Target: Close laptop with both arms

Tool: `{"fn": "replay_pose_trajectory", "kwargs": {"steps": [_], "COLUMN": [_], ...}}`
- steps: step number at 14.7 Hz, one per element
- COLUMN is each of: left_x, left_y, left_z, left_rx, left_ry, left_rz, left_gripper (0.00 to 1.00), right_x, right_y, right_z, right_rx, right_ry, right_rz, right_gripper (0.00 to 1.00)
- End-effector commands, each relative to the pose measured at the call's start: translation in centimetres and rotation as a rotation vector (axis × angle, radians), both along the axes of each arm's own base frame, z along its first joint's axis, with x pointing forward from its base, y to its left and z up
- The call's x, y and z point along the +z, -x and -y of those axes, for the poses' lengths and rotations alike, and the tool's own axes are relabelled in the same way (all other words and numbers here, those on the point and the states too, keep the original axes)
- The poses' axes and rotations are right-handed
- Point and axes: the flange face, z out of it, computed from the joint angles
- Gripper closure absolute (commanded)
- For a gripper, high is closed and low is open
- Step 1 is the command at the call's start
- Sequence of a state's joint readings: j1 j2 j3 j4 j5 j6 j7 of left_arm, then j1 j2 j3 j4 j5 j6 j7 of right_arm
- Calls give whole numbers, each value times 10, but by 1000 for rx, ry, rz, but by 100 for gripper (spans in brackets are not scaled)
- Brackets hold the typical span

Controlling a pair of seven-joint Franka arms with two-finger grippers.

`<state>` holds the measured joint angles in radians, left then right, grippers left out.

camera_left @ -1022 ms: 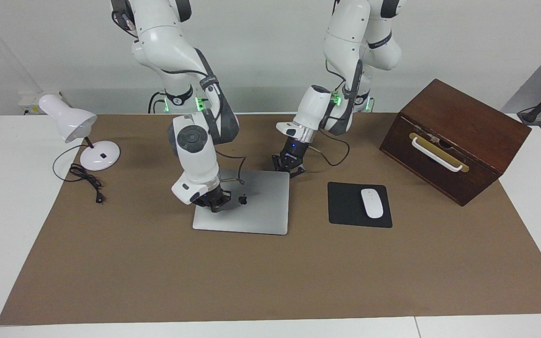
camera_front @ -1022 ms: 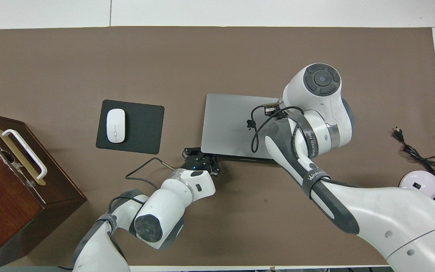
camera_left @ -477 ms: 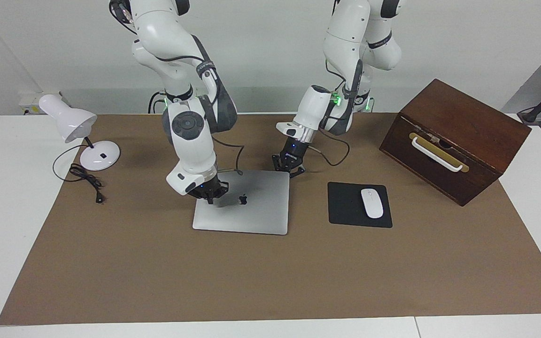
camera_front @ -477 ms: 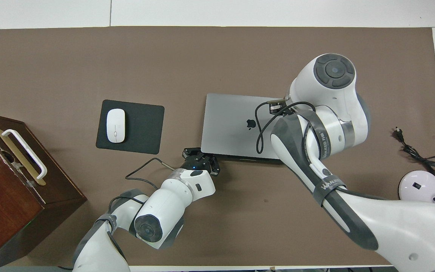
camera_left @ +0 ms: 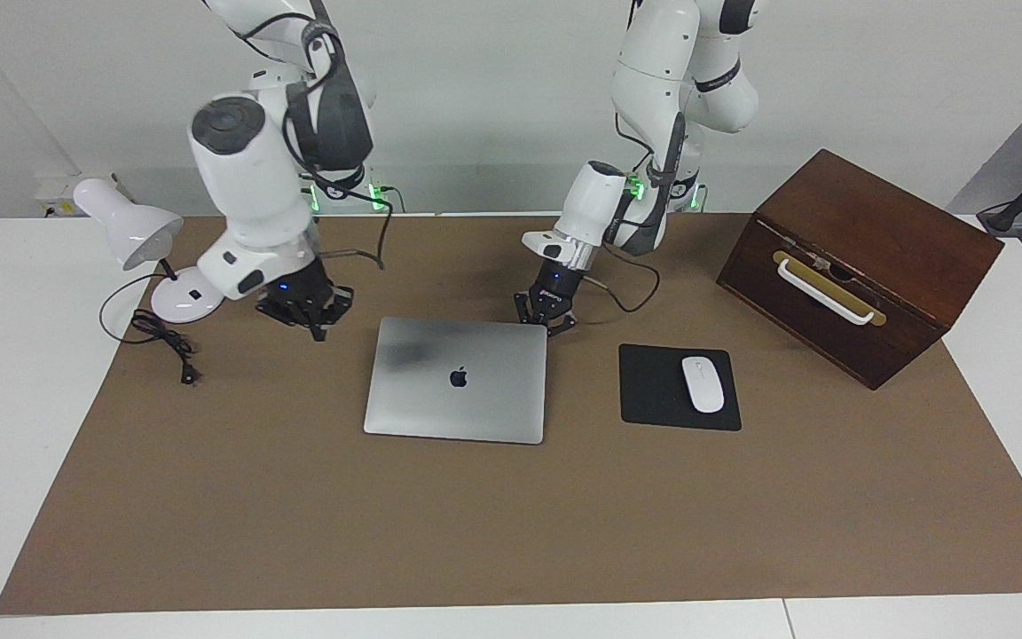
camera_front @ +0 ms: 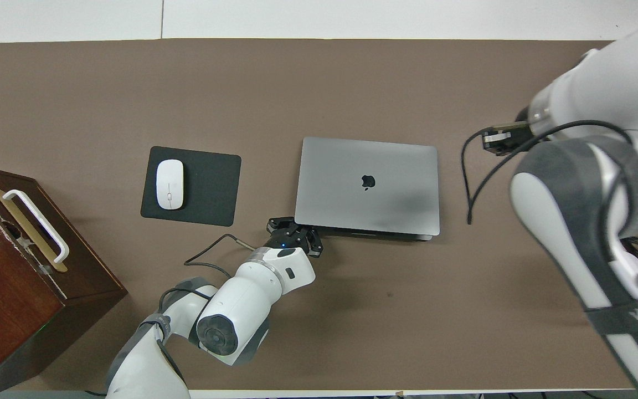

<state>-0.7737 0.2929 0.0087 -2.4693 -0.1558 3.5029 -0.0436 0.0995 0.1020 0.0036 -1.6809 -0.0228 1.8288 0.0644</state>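
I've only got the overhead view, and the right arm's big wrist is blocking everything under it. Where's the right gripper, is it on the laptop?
Observer: No. In the facing view the right gripper hangs over the bare brown mat, beside the laptop toward the right arm's end of the table, clear of the lid.
Operator: What's out at that end? My view cuts off there.
Observer: A white desk lamp, with its round base on the mat near the mat's edge.
Operator: Is the lid fully down?
Observer: It looks so. The lid's edge farthest from the robots lies flat with no gap showing.
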Motion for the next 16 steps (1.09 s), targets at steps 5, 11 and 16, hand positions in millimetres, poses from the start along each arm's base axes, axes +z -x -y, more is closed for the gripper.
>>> {"fn": "replay_pose_trajectory", "kwargs": {"steps": [5, 11, 16], "left_x": [17, 45, 86], "left_y": [15, 14, 5], "left_z": [-20, -28, -46], "left_rx": [8, 19, 39], "left_ry": [-97, -119, -182], "left_rz": [-171, -233, -362], "left_gripper": [100, 100, 100], "right_x": [100, 121, 70], "right_y": [66, 101, 88], "right_z": [135, 167, 147], "right_rx": [20, -65, -87], "right_ry": [19, 1, -4], "right_rz": [57, 46, 53], "right_gripper": [26, 0, 0]}}
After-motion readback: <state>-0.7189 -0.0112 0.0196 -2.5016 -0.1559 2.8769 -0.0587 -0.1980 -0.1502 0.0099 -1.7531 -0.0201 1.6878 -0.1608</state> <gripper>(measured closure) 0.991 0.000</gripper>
